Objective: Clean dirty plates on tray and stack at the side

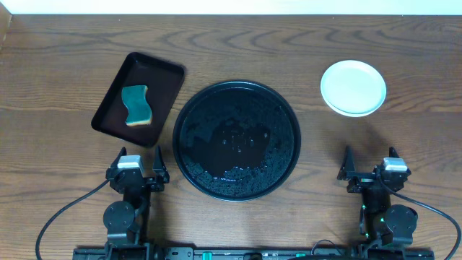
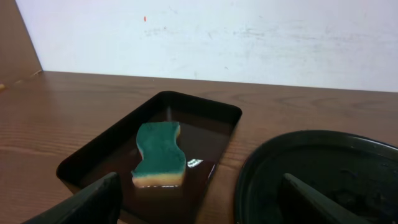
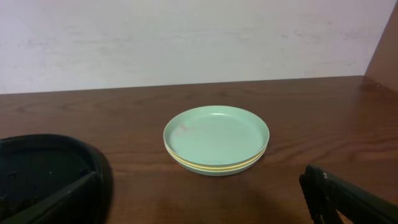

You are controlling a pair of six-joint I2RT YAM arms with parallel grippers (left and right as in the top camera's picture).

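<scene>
On a wooden table (image 1: 289,43) before a white wall (image 2: 249,37), the plates (image 1: 353,87) sit stacked far right, apart from the wet round tray (image 1: 209,108) at centre, while the left gripper (image 1: 138,155) and right gripper (image 1: 369,155) hover high at the near edge, jaws spread wide, holding nothing.

The brown wooden counter (image 1: 303,43) carries a round black tray (image 1: 216,108) at its centre. A smaller rectangular tray (image 1: 164,78) lies left, stacked plates (image 1: 353,87) right.

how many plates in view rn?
3, stacked together right of the round black tray: top mint plate, yellow plate under it, bottom mint plate. Only the rims of the lower two show, so a thinner one could be hidden between.
</scene>
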